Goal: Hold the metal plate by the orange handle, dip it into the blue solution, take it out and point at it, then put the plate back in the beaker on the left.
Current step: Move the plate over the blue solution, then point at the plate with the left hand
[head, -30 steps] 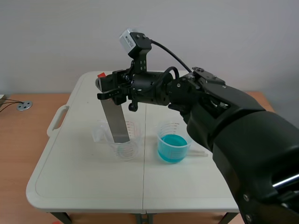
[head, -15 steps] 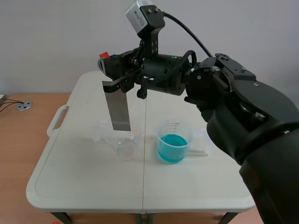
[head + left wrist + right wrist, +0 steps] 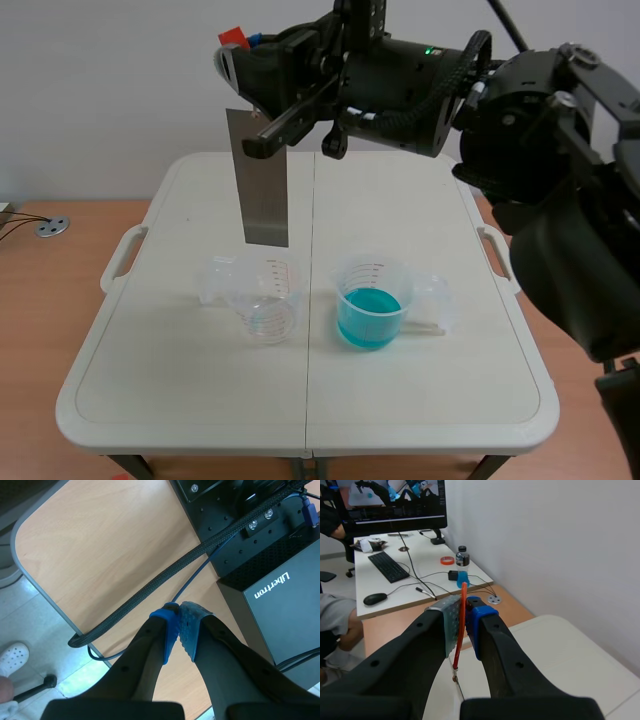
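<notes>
left gripper (image 3: 180,626) clenched on nothing, over a wooden desk (image 3: 100,540). right gripper (image 3: 465,612) grasps the thin orange handle (image 3: 464,592); the flat grey metal plate (image 3: 263,185) hangs below its jaws, above the clear plastic beaker (image 3: 262,298). lowered off-centre, it could tip the clear beaker of blue solution (image 3: 370,302) onto the white folding table (image 3: 180,390); plain pale wall (image 3: 100,80) behind.

white table (image 3: 180,400): clear beaker (image 3: 266,301), blue-solution beaker (image 3: 370,302)

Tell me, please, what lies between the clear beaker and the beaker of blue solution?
The scene view shows only bare table between the clear beaker and the solution beaker.
</notes>
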